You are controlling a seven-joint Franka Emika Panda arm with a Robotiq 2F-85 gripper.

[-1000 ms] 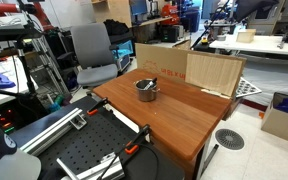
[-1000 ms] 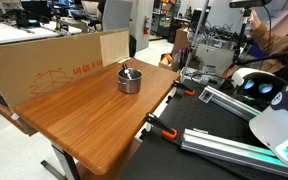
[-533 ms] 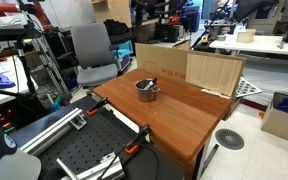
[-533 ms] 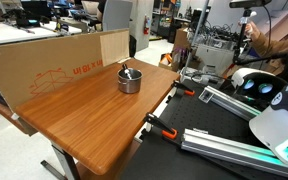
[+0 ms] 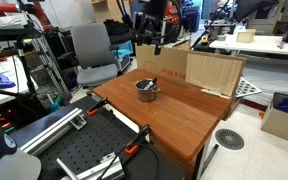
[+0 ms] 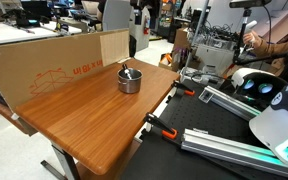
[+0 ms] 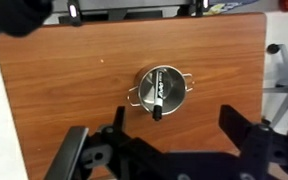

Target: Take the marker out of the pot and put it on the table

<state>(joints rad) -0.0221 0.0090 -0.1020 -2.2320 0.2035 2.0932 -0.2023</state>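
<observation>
The small shiny metal pot (image 5: 146, 91) stands on the reddish-brown wooden table (image 5: 184, 122); both also show in the other exterior view, the pot (image 6: 130, 82) on the table (image 6: 84, 118). The pale marker (image 7: 162, 96) with a dark end lies slanted in the pot (image 7: 177, 92), its dark tip over the rim. My gripper (image 7: 172, 108) (image 5: 154, 38) (image 6: 139, 14) is open and empty, high above the pot, with its fingers wide apart. In both exterior views it hangs at the top, above the pot.
A cardboard box (image 5: 156, 60) and a wooden panel (image 5: 214, 72) stand along the table's far edge. A black perforated board (image 5: 79, 150) with clamps borders the near side. An office chair (image 5: 92, 52) stands behind.
My arm and gripper have come into view at the top of both exterior views, above the pot. The pot and the marker have not moved.
</observation>
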